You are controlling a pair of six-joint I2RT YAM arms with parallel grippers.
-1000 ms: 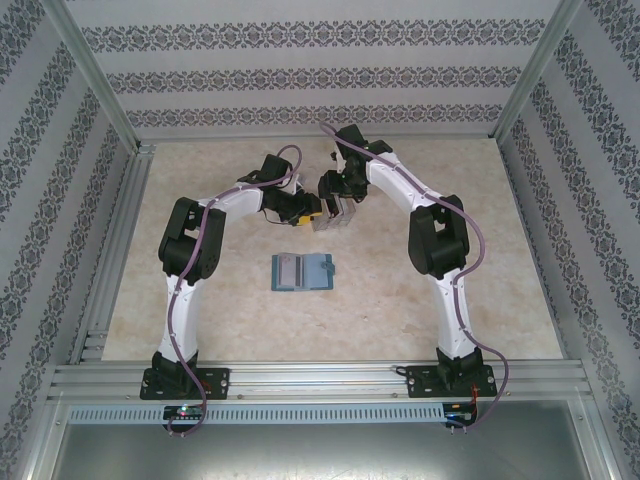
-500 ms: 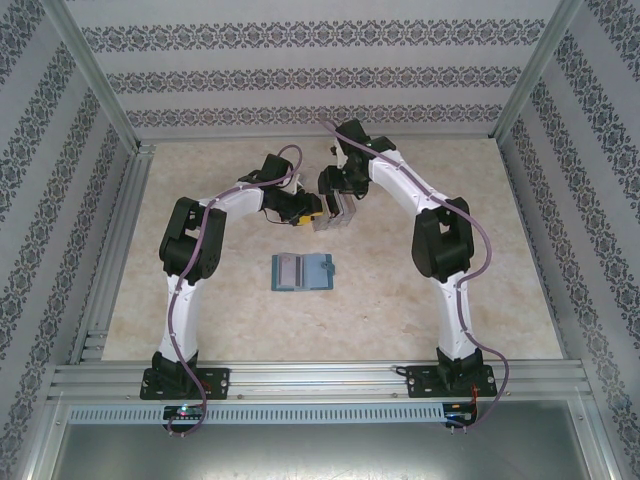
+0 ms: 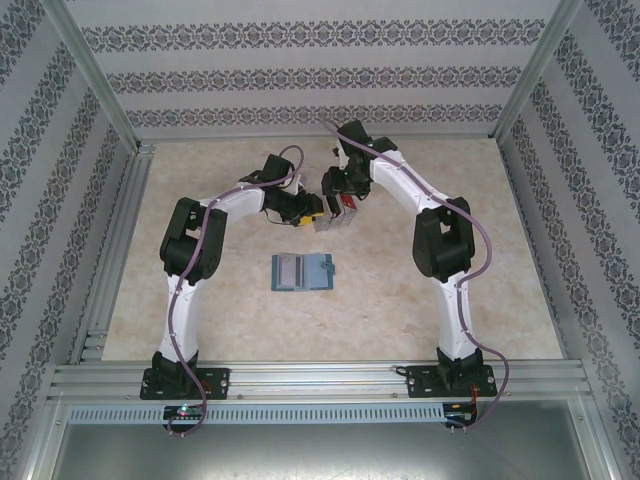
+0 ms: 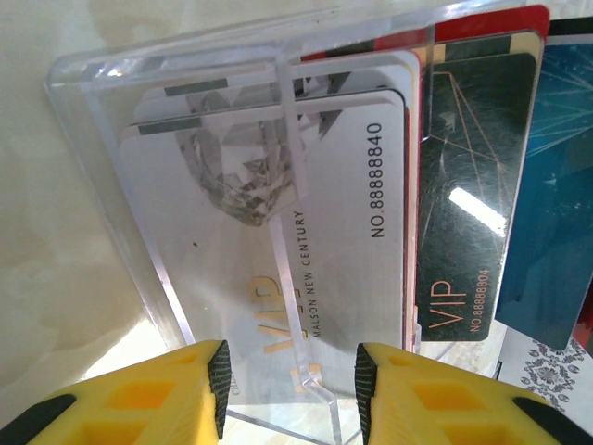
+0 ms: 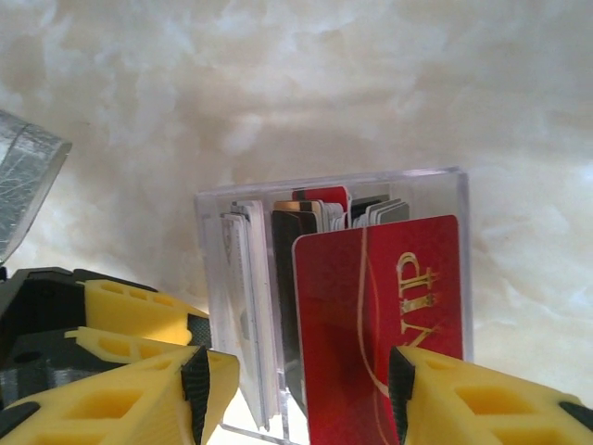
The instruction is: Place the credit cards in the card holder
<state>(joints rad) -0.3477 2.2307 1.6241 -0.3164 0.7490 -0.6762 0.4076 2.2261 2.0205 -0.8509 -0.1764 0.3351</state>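
The card holder (image 3: 303, 271), a teal wallet, lies open and flat mid-table. Behind it a clear slotted stand (image 3: 333, 220) holds the credit cards: a silver one (image 4: 343, 232), a black one (image 4: 473, 185) and a blue one (image 4: 556, 185). A red card (image 5: 380, 315) stands higher than the rest, tilted between the open jaws of my right gripper (image 5: 298, 385). It rests against the right pad, with a wide gap to the left pad. My left gripper (image 4: 287, 389) sits at the stand's left end, jaws apart either side of a clear rib.
Aluminium rails (image 3: 110, 260) and patterned walls (image 3: 300, 80) fence the marble table (image 3: 230, 320) on all sides. Both arms meet at the stand at the back centre. Bare table lies around the wallet and toward the near edge.
A red card now shows at the right gripper above the stand, where none showed before. The right arm has shifted slightly. The left arm and the wallet have not moved.
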